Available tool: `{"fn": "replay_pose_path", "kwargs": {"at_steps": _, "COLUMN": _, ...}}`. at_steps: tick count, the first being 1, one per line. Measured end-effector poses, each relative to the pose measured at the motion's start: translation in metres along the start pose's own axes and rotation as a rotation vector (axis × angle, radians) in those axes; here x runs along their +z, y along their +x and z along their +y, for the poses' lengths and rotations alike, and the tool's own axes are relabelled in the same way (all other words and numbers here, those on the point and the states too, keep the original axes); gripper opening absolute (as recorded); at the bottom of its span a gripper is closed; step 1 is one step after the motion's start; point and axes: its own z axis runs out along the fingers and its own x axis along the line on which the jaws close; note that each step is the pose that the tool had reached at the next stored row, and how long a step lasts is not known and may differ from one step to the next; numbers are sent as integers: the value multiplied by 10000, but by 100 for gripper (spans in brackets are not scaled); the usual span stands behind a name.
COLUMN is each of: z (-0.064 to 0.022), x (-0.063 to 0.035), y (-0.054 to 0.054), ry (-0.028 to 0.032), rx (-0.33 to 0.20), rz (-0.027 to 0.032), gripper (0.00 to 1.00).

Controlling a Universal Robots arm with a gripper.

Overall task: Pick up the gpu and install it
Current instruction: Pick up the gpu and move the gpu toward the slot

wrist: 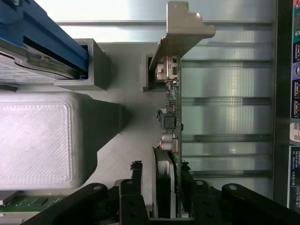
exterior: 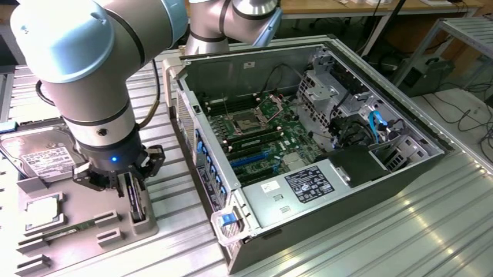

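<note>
The gpu point(exterior: 137, 199) stands on edge in a slot of the grey parts fixture point(exterior: 146, 222), in the lower left of the exterior view, just beside the open computer case point(exterior: 347, 190). The gripper point(exterior: 122, 182) sits low over it with its jaws astride the card. In the wrist view, the fingers point(wrist: 136, 178) flank the card, with a sliver of space showing on the cooler side, so the jaws are open and not clamped.

The card looks stiff and fairly light, but it is delicate. One face is bare circuit board with small components, the other a black cooler point(wrist: 162, 187), so the pinch probably belongs across the cooler-and-board thickness, away from the connector edge. The pale metal bracket point(wrist: 185, 28) at the far end is rigid but poorly placed for a balanced hold.

The exterior view gives the setting: the hard drive point(exterior: 38, 158) on the fixture and the motherboard point(exterior: 262, 130) inside the case. The wrist view gives what that angle hides: the card's thin edge-on profile, the bracket's bent lip, the finger-to-card clearance, and the fixture slot holding the bracket end.
</note>
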Motion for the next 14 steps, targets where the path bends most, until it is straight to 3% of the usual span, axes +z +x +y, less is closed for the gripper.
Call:
{"fn": "replay_pose_path", "kwargs": {"at_steps": 3, "z": 0, "x": 3, "y": -4, "ry": -2, "rx": 0, "rz": -2, "gripper": 41}}
{"fn": "replay_pose_path", "kwargs": {"at_steps": 4, "z": 0, "x": 4, "y": -6, "ry": -2, "rx": 0, "rz": -2, "gripper": 34}}
{"fn": "replay_pose_path", "kwargs": {"at_steps": 7, "z": 0, "x": 4, "y": -11, "ry": 0, "rx": 0, "rz": 1, "gripper": 28}}
{"fn": "replay_pose_path", "kwargs": {"at_steps": 14, "z": 0, "x": 6, "y": -16, "ry": 0, "rx": 0, "rz": 0, "gripper": 28}}
